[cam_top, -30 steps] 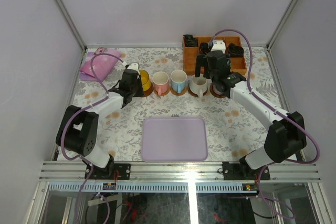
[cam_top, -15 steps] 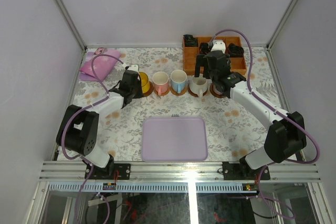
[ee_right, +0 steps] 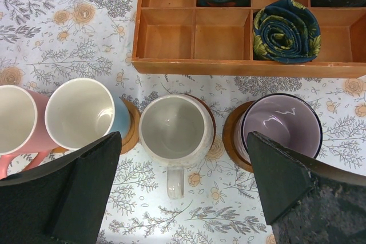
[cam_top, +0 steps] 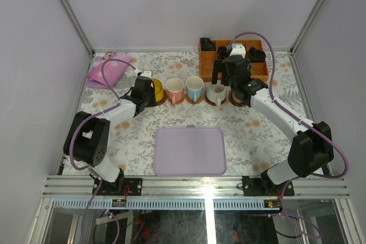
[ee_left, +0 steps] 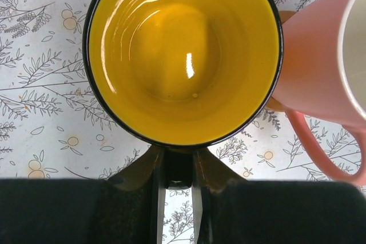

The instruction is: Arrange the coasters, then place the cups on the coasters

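Five cups (cam_top: 194, 88) in a row, an arm at each end.
From above, the left gripper (cam_top: 146, 87) and right gripper (cam_top: 226, 75) hang over a flowery table (cam_top: 246, 135) with plain pale walls around it. Left wrist: the jaws pinch the yellow cup (ee_left: 183, 55) by its handle. The pink cup (ee_left: 320, 67) crowds its right side, so a tug could knock it. Right wrist: the jaws are spread wide with the white cup (ee_right: 173, 130) between them. Dropping crooked could bump the purple cup (ee_right: 280, 127).

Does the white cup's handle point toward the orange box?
No, in the right wrist view the white cup has its handle on the near side, pointing away from the box.
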You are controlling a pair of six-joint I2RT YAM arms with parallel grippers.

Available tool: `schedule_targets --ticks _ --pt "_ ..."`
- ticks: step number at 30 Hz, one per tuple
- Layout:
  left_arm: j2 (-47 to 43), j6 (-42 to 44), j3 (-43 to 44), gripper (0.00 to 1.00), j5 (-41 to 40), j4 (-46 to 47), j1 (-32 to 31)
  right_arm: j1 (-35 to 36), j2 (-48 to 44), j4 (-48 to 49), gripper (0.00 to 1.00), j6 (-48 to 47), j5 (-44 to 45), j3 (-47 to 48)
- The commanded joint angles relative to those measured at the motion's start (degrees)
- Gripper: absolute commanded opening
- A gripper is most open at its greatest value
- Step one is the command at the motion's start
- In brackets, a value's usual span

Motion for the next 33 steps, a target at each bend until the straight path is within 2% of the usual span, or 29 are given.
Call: schedule_targets --ticks 1,8,10,12,15,22,29,33 --pt "0.8 0.2 2.4 0.04 -0.1 1.2 0.4 -0.4 -0.2 2.3 0.98 0.6 -0.5 1.3" --pt "-0.2 1.1 4.6 0.24 -0.5 -4.0 0.4 -0.3 0.3 2.5 0.98 0.8 -1.2 1.5" --pt "-0.5 1.1 4.8 0.32 -0.5 -4.9 0.4 -0.4 0.4 2.7 0.98 0.8 -1.5 1.6" --pt "-0.9 1.0 5.0 0.46 -0.3 -5.4 0.5 -0.4 0.5 2.8 0.98 0.8 -1.8 1.5" --pt "-1.5 1.0 5.2 0.58 -0.3 -5.6 0.4 -0.3 0.6 2.9 0.98 0.9 -2.1 1.4" --pt "-3.2 0.8 5.5 0.66 -0.9 -6.7 0.4 -0.3 0.5 3.3 0.98 1.1 -2.3 1.1" --pt "-5.9 0.7 5.5 0.69 -2.1 -10.0 0.4 -0.3 -0.1 3.4 0.98 0.7 -1.3 1.0" --pt "-9.1 0.2 5.3 0.72 -3.5 -11.9 0.4 -0.4 -1.1 3.3 0.98 -0.2 1.4 1.1"
